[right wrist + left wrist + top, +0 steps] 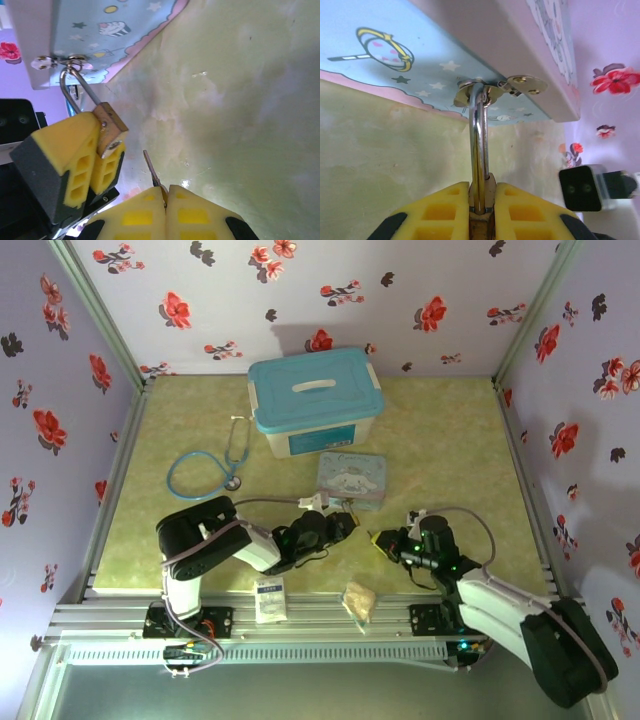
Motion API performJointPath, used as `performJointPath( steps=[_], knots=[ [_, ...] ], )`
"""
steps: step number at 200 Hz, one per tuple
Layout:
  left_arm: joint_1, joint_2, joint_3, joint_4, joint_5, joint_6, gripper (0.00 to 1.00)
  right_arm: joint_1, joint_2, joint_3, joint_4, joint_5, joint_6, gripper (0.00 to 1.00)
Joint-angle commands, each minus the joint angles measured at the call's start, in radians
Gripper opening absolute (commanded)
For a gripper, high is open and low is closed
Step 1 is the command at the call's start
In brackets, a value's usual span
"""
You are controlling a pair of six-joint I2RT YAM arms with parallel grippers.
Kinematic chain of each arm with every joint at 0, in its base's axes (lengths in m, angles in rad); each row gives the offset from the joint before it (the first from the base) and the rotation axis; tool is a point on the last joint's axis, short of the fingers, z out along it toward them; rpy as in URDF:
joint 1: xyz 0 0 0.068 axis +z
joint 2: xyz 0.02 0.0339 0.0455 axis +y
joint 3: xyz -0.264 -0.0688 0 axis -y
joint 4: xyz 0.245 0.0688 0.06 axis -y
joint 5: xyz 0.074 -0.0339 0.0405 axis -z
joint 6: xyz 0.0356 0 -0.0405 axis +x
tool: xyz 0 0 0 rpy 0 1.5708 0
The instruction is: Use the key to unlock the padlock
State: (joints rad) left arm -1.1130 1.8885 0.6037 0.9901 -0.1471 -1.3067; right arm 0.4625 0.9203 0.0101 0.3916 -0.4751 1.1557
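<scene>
The pale green mat-covered table (440, 440) lies between flower-papered walls. Far on it, about the middle, stands a white plastic storage box with a light blue lid (315, 400). To the left of the box lies a blue-tubed stethoscope (205, 472). Just near of the box sits a flat rectangular tin with a pastel cartoon print (352, 478). At the near edge lie a small white printed packet (269, 598) and, to its right, a crumpled tan snack packet (359, 600). The left gripper (481, 192), with yellow fingers, reaches in from the left to the tin's near side and is clamped on the tiny brass-gold padlock with a thin silver shackle (111, 131). The padlock's body is pinched between the pads, and its shackle is threaded through the small brass hasp (520, 85) on the tin's side. The right gripper (166, 192) sits just to the right of the left one, pads pressed together on the tiny thin dark-grey metal key (151, 172). The blade sticks out past the fingertips toward the padlock's lower end, close to it but apart.
</scene>
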Motion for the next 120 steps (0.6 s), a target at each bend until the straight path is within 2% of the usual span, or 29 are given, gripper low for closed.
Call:
performJointPath(
  steps=[1, 26, 53, 120],
  knots=[
    [-0.005, 0.031, 0.001, 0.161, -0.04, -0.049, 0.0, -0.008, 0.089, 0.007, 0.179, -0.05, 0.032, 0.0],
    [-0.007, 0.029, 0.01, 0.15, -0.038, -0.045, 0.0, -0.01, 0.203, 0.019, 0.325, -0.097, 0.065, 0.0],
    [-0.007, 0.023, 0.003, 0.154, -0.046, -0.059, 0.0, -0.012, 0.27, 0.029, 0.405, -0.116, 0.079, 0.0],
    [-0.007, 0.037, 0.013, 0.197, -0.045, -0.1, 0.0, -0.029, 0.308, 0.063, 0.406, -0.133, 0.056, 0.0]
  ],
)
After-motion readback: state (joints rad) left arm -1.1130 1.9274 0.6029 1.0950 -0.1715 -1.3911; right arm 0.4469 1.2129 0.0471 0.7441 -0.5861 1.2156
